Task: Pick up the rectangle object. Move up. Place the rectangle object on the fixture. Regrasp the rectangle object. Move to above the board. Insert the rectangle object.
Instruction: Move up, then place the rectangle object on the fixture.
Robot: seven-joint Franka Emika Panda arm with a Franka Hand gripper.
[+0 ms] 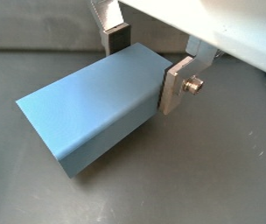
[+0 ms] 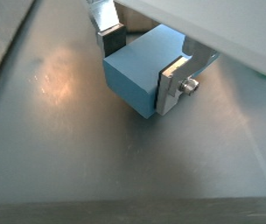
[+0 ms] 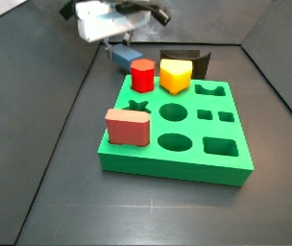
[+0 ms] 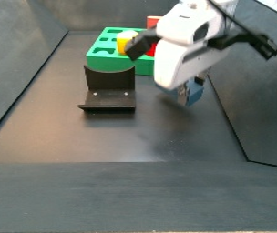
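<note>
Beside the black L-shaped fixture (image 4: 108, 89), standing left on the dark floor, with the thick green board (image 3: 181, 135) behind it. Right of that, white two-finger gripper (image 1: 147, 61) low over the floor, silver plates clamped on the steel-blue rectangular block (image 1: 94, 109), held at its end in both wrist views.

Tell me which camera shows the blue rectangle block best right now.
A wrist view shows the rectangle object best: its long steel-blue body fills the frame, clamped at one end by the tool. The other wrist view shows it foreshortened, mainly its end. In one side view most of it shows by the tool, in the other only a small blue part.
</note>
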